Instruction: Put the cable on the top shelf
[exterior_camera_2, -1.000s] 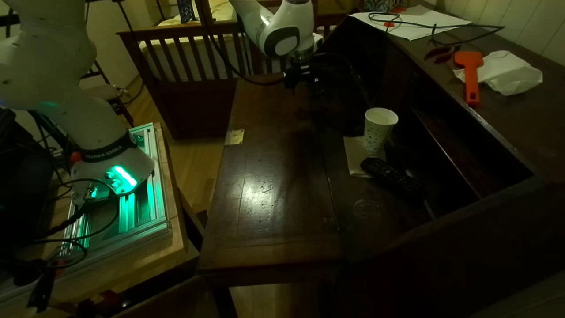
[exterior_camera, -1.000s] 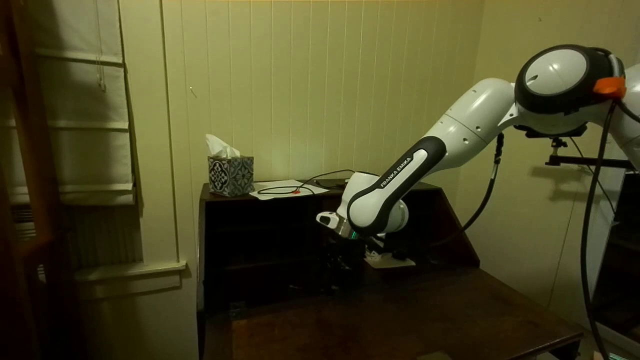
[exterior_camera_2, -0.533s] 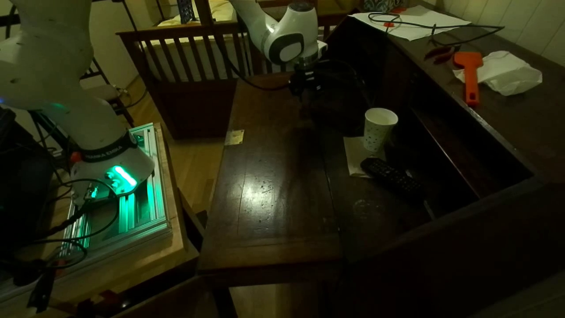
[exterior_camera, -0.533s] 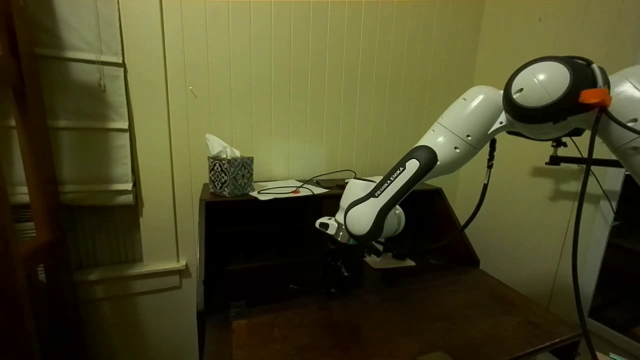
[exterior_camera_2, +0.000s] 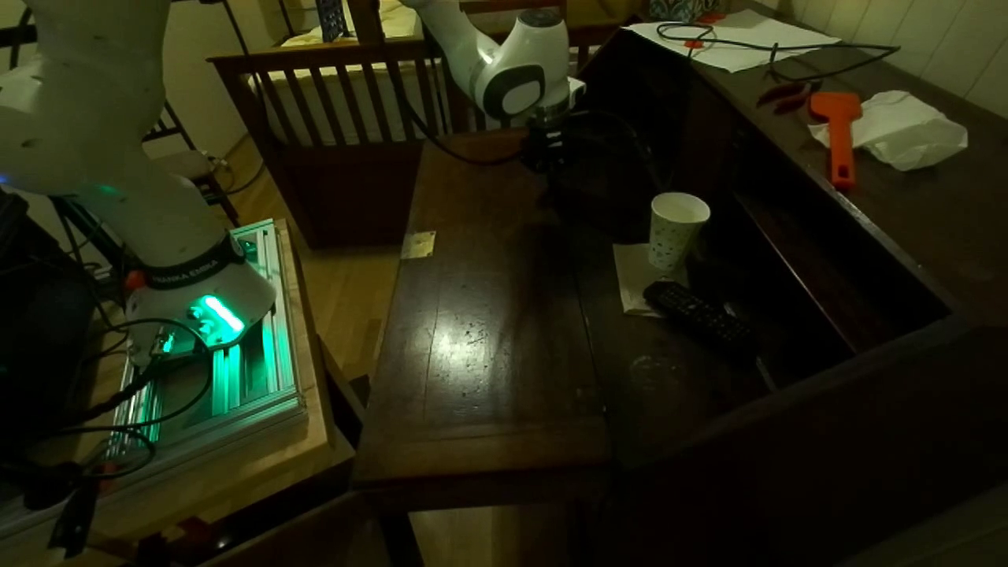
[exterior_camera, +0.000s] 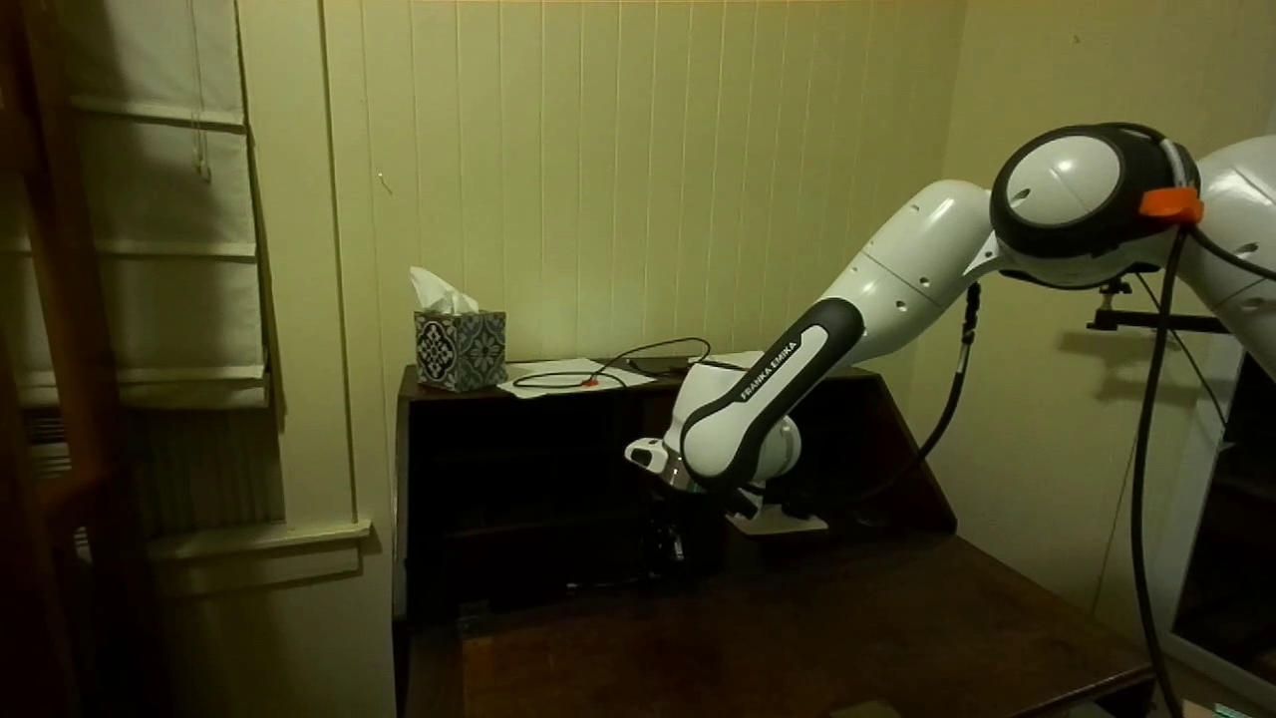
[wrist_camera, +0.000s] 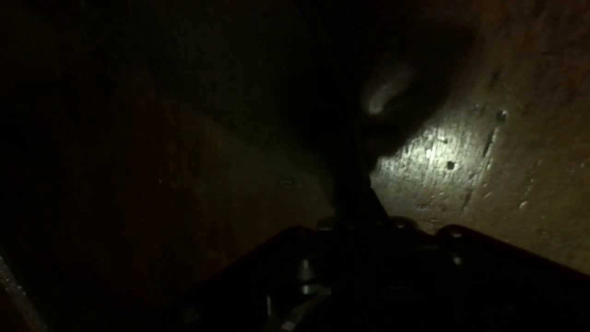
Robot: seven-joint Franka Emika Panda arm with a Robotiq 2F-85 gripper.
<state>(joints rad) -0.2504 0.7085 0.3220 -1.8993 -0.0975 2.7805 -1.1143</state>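
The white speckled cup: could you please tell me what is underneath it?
In an exterior view, a pale sheet lies under the cup; the spot it stands on is hidden.

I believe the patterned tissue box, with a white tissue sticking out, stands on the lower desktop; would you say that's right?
Not quite: the patterned tissue box, with a white tissue sticking out, stands on the top shelf, as an exterior view shows.
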